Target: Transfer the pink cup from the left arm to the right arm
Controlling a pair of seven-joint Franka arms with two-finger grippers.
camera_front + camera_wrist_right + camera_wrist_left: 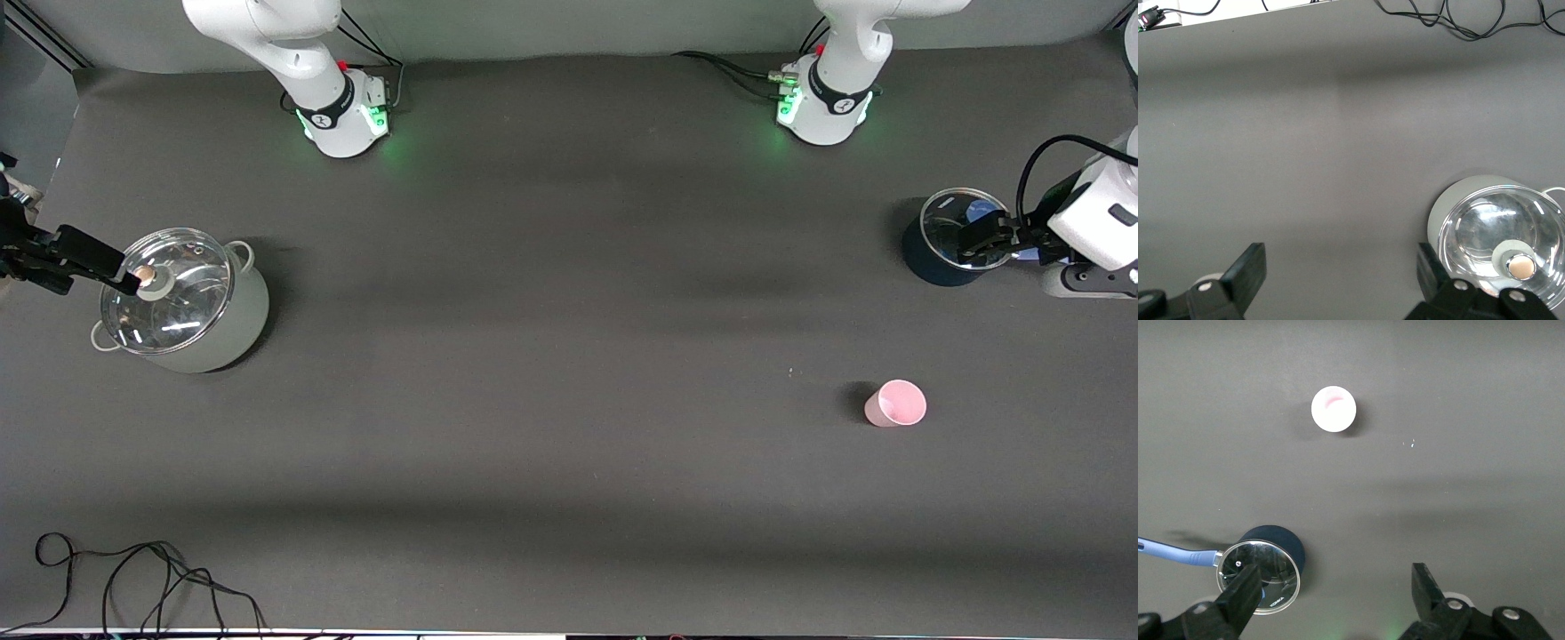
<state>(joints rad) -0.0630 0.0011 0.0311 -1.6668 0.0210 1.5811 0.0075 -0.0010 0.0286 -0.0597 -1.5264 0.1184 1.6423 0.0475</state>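
Nothing picked yet. Cup [896,403] upright on the surface, lower right of frame. Left gripper [985,244] over the blue pot [942,258], fingers wide; right gripper [124,276] over the grey pot [191,307], wide, waiting. Next I bring left over the cup.

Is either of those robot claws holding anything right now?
No, both are open and empty. The left gripper hangs over the dark saucepan, the right gripper over the grey pot.

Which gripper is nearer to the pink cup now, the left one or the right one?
The left. The left gripper, open, hangs over the dark blue pot at the pink cup's end of the table. The right gripper, open, is over the grey pot's lid at the table's right-arm end.
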